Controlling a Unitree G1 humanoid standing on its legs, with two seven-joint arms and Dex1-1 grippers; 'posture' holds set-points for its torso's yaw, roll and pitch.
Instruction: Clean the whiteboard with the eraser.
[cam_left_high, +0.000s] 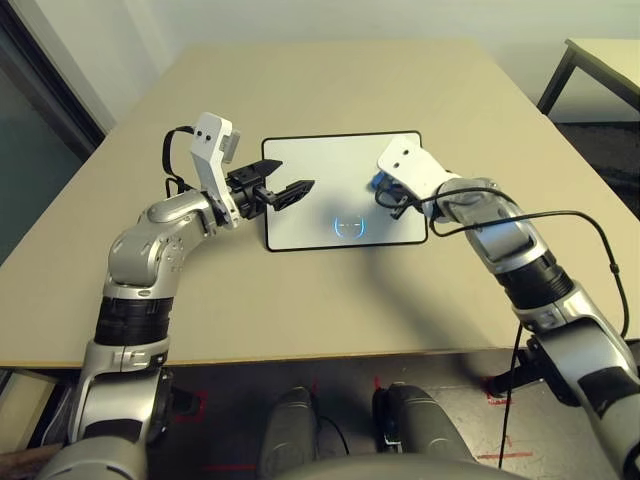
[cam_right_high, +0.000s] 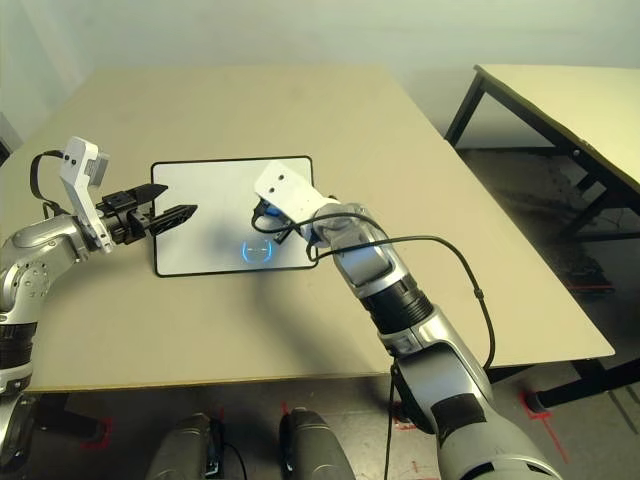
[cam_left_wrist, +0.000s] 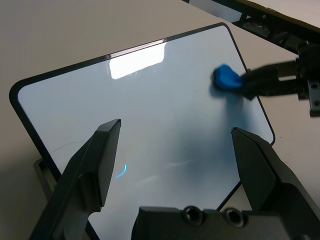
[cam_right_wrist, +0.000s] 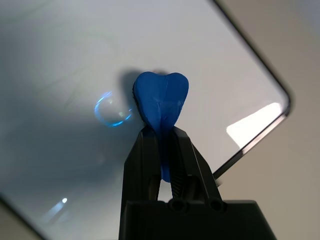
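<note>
Right wrist view: right gripper (cam_right_wrist: 165, 150) pinches the eraser (cam_right_wrist: 161, 100) over the whiteboard (cam_right_wrist: 60, 60); left gripper (cam_left_wrist: 175, 155) spread.

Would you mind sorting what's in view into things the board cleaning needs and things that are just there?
For the job:
- whiteboard
- eraser, pinched in the right gripper over the board
- left gripper, open above the board's left end

Just there:
- table under the board
- second table off to the right

Head cams look down from above at the worktop (cam_left_high: 330, 300). Both wrist cams sit close over the whiteboard (cam_left_wrist: 150, 115), sharing it.
</note>
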